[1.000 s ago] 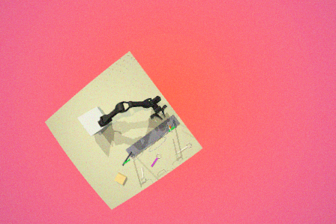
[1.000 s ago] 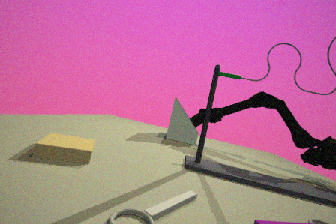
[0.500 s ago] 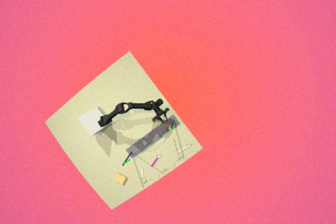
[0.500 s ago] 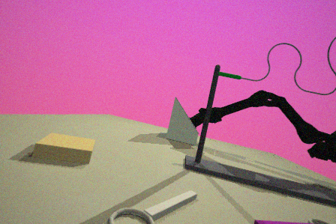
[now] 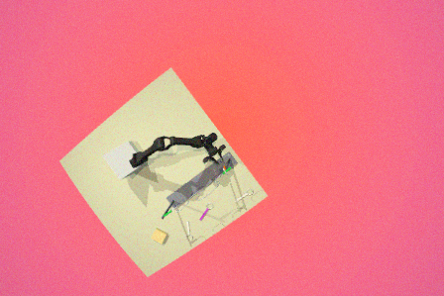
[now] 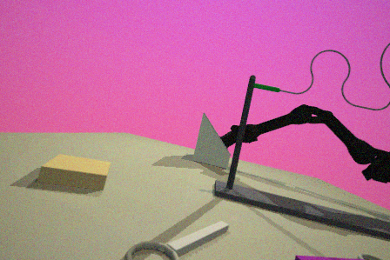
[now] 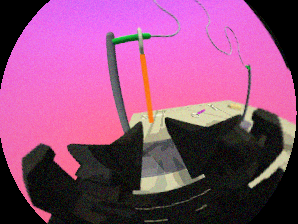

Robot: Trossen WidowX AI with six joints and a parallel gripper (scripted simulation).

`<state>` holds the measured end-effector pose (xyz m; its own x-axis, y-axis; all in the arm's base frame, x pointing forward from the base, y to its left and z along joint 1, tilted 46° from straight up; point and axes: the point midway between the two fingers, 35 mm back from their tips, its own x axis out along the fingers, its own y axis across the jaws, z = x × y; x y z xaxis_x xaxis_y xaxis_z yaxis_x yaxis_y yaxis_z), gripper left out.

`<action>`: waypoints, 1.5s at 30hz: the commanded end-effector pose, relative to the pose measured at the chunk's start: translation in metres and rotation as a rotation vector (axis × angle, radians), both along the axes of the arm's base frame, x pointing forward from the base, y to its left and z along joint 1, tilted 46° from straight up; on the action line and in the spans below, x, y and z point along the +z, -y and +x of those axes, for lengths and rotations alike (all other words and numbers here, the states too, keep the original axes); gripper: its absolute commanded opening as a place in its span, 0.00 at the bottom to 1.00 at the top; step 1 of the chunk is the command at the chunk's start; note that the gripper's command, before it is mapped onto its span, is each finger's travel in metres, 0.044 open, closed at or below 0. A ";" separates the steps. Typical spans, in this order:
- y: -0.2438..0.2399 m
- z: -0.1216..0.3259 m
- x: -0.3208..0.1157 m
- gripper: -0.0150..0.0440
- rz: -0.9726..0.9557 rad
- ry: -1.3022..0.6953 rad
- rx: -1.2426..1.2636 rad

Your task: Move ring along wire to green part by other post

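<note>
The ring (image 7: 140, 45) hangs on the green part (image 7: 125, 39) (image 5: 227, 170) of the wire beside the near post (image 7: 116, 85) in the wrist view. Its orange handle (image 7: 146, 87) (image 5: 224, 167) points down. My gripper (image 7: 153, 121) (image 5: 218, 158) is open with nothing held. In the wrist view the handle's lower end shows between the fingertips, seemingly just beyond them. The thin grey wire (image 7: 178, 27) (image 6: 330, 50) curves away to the other green part (image 7: 248, 67) (image 6: 266, 88) (image 5: 167, 214) at the other post (image 6: 242, 133) (image 7: 248, 92). The exterior view does not show the gripper or ring.
A dark base bar (image 5: 198, 184) (image 6: 305, 210) joins the posts. A yellow block (image 5: 160, 236) (image 6: 74, 172), a purple-handled ring tool (image 5: 204, 214) and a white-handled ring tool (image 6: 198, 237) lie on the table. A pale box (image 5: 121, 160) stands by the arm's base.
</note>
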<state>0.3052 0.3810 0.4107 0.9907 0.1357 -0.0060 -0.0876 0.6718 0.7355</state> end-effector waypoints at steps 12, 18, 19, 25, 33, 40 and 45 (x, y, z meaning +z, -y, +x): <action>-0.003 0.023 0.005 0.53 0.004 0.006 0.000; -0.005 0.033 0.005 0.53 0.004 0.007 0.000; -0.005 0.034 0.005 0.53 0.004 0.007 0.000; -0.006 0.044 0.005 0.53 0.003 0.008 0.000; -0.007 0.056 0.004 0.53 0.003 0.009 0.000; -0.007 0.063 0.004 0.53 0.003 0.009 0.000; -0.007 0.063 0.004 0.53 0.003 0.009 0.000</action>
